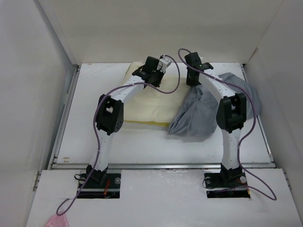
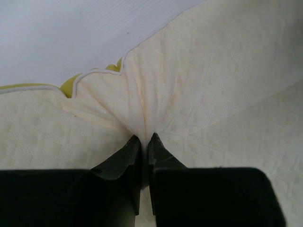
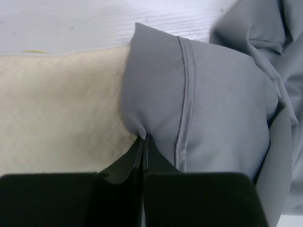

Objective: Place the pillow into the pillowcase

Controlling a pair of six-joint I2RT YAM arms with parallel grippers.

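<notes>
The cream-white pillow [image 1: 149, 106] lies at the back middle of the table, its yellow side edge [image 1: 147, 123] facing the front. The grey pillowcase [image 1: 201, 113] lies crumpled to its right, its left part resting against the pillow's right end. My left gripper [image 1: 150, 75] is shut on a pinched fold of the pillow's cover [image 2: 142, 124] near its far edge. My right gripper [image 1: 193, 81] is shut on the pillowcase's hemmed edge [image 3: 142, 130], right over the pillow [image 3: 61, 109].
White walls enclose the table on the left, back and right. A metal rail [image 1: 161, 165] runs along the table's front edge. Purple cables loop off both arms. A pink bag [image 1: 57, 221] lies at the bottom left, off the table.
</notes>
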